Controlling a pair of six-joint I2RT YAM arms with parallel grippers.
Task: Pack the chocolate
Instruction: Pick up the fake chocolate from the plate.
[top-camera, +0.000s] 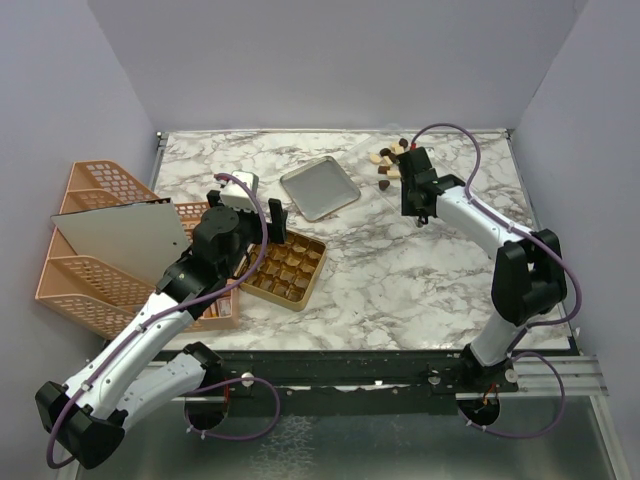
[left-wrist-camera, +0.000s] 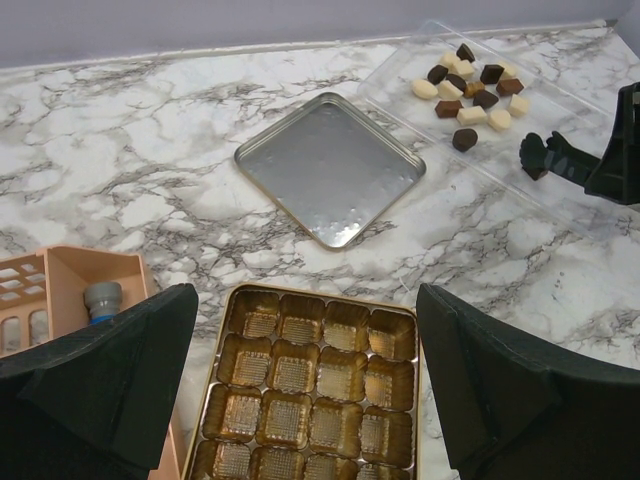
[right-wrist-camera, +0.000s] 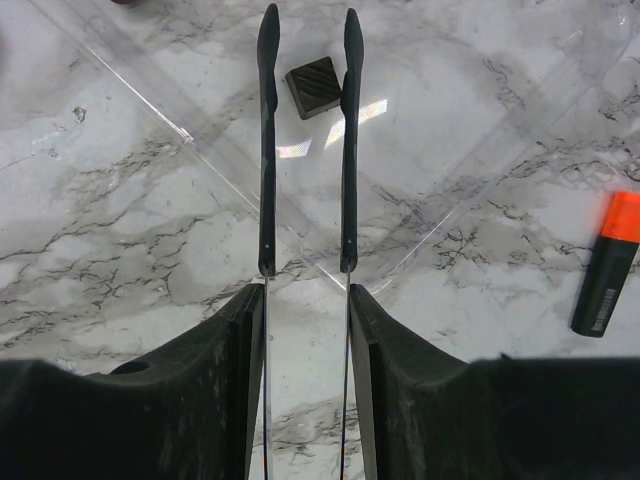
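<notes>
**Right hand at the chocolate, to the right of the silver lid**

We see the chocolate (left-wrist-camera: 485, 98) heaped in dark, light-brown and cream pieces on a clear sheet (right-wrist-camera: 450, 150). The sheet lies on the marble tabletop (top-camera: 400, 280), to the right of the silver lid (left-wrist-camera: 330, 165) and a little behind it. The right hand (right-wrist-camera: 310, 25) sits at the near edge of that heap, also on the lid's right, its two thin fingers parted by a narrow gap. One dark square piece (right-wrist-camera: 313, 87) lies on the sheet between the fingertips, close to the right finger with a sliver of space on the left, so we read this hand as released rather than pinching. The left hand (left-wrist-camera: 315, 375) is spread wide on the near side of the lid, above the gold tray (left-wrist-camera: 300, 290) with its grid of compartments.
</notes>
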